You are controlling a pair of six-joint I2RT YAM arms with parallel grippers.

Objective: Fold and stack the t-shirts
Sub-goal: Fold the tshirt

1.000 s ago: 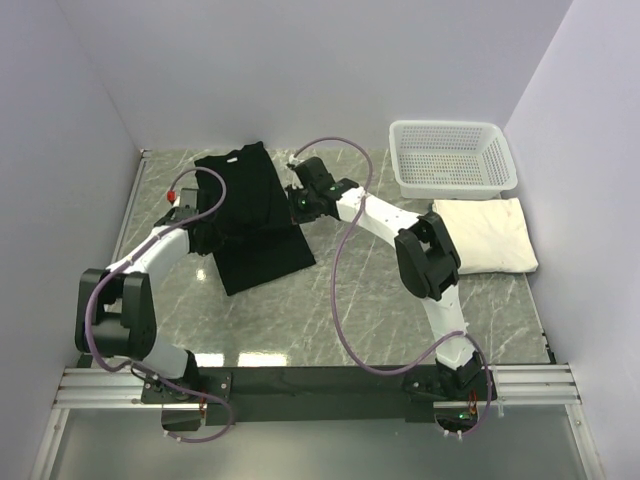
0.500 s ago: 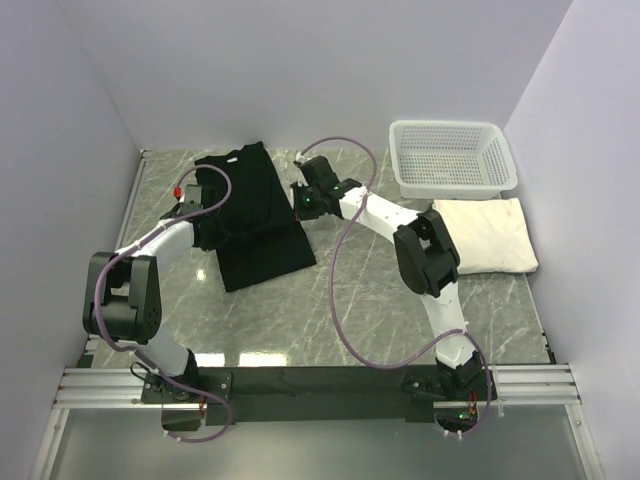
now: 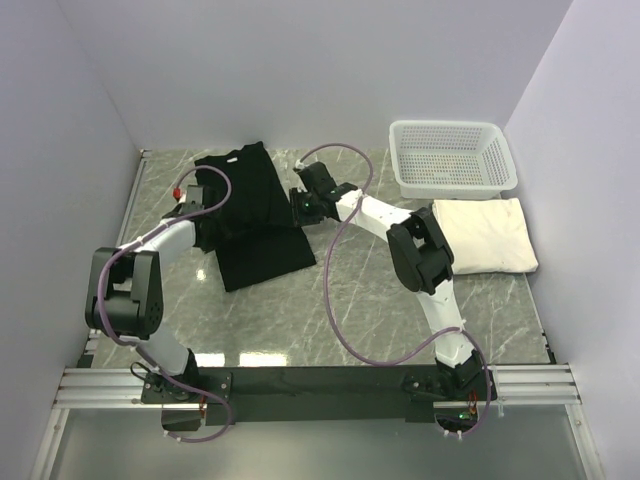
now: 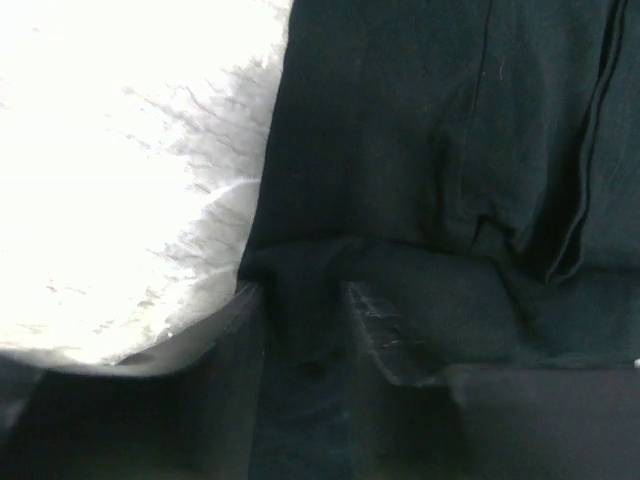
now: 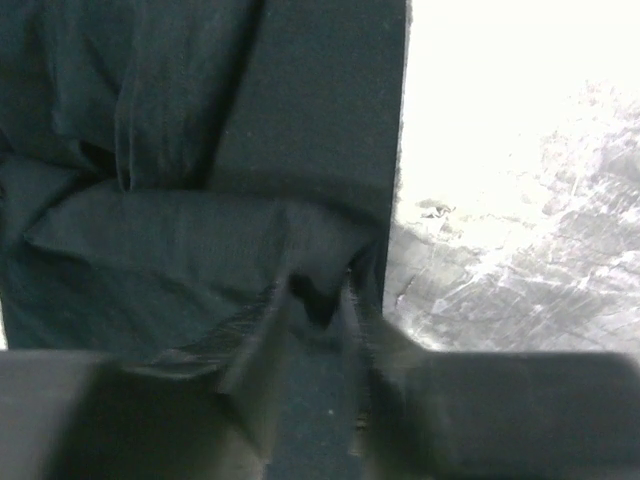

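Reaching in from both sides, the two arms meet at the black t-shirt [image 3: 255, 215], which lies on the far left part of the marbled bench [image 3: 340, 290]. It is folded into a long, narrow strip, with its collar toward the back wall and its hem toward the arms, and it sits slightly askew.

The left end effector [image 4: 305, 310] sits at the shirt's left edge, about halfway along its length. In the left wrist view its fingers [image 4: 390, 340] stand partly apart. A small dark fold of the shirt's edge lies in the gap between them and does not fill it. Bare bench shows bright just to the left of that edge.

The right end effector [image 5: 312, 300] is at the opposite, right edge of the same shirt, facing the left one across the cloth. Its fingers [image 5: 255, 340] are blurred in the right wrist view, but a narrow gap shows between them. A bunched bit of black cloth sits at their tips, and it is not clear that the cloth is pinched. The shirt's straight folded edge runs up the view beside them, with bench beyond it.

The cream-white t-shirt [image 3: 487, 233] lies right beside the right arm's elbow, folded flat at the right side of the bench. It is just in front of the white mesh basket [image 3: 455, 186], which stands at the far right corner.
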